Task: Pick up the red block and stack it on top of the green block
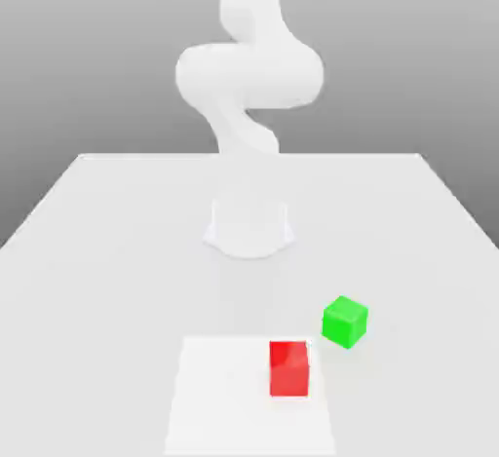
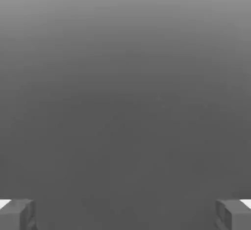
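Nearest the exterior view's camera, a pale square patch (image 1: 219,397) on the white surface (image 1: 117,280), with the red block (image 1: 288,368) toward 2 o'clock from its middle. Set almost square-on there, upright and loose, probably to offer flat sides for gripping. Well apart from the arm's base (image 1: 249,231), near 11 to 12 o'clock from red. Toward 2 o'clock from red, near but not touching, the green block (image 1: 345,322), turned corner-forward; likely spaced to leave room for a descent, with its flat top free for stacking.

In the hand view, the claw (image 2: 126,215) spread wide and empty, presumably ready to receive red; aimed at plain grey, so seemingly in need of turning downward first.

Hard to make out: white arm (image 1: 249,75) against white surface, especially around the base. Cut off: upper arm, finger ends. Hidden: undersides and far faces of both blocks.
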You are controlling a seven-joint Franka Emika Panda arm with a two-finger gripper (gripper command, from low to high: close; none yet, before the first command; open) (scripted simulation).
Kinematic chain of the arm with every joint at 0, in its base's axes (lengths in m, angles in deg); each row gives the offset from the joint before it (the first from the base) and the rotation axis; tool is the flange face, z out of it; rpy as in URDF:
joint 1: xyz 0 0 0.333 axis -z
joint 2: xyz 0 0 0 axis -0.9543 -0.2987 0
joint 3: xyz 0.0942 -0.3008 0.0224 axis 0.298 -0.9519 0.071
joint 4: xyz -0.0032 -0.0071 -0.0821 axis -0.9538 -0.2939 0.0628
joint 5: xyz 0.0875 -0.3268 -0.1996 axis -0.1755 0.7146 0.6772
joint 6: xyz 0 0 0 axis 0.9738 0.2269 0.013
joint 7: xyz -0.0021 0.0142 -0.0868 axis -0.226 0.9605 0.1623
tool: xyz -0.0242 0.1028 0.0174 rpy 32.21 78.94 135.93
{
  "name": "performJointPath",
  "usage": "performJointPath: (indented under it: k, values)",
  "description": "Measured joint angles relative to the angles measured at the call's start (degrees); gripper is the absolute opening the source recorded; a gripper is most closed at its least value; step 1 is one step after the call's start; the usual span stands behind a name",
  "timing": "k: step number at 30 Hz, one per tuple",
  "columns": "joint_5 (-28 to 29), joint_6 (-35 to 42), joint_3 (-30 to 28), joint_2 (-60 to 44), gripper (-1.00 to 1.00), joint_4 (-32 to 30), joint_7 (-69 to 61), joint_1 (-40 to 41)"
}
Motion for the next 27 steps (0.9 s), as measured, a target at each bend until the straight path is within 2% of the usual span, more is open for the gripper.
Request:
performJointPath:
  k: [12,19,26,27]
  values:
    - [-2.6,-14.7,2.0,-25.6,0.0,-13.7,1.5,-2.5]
    - [0.1,-23.1,3.4,-40.1,0.0,-21.6,5.5,-3.4]
    - [3.2,-34.8,1.8,-54.7,0.0,-21.2,8.1,-4.6]
    - [3.3,-35.7,1.7,-55.8,-1.0,-21.0,8.2,-4.7]
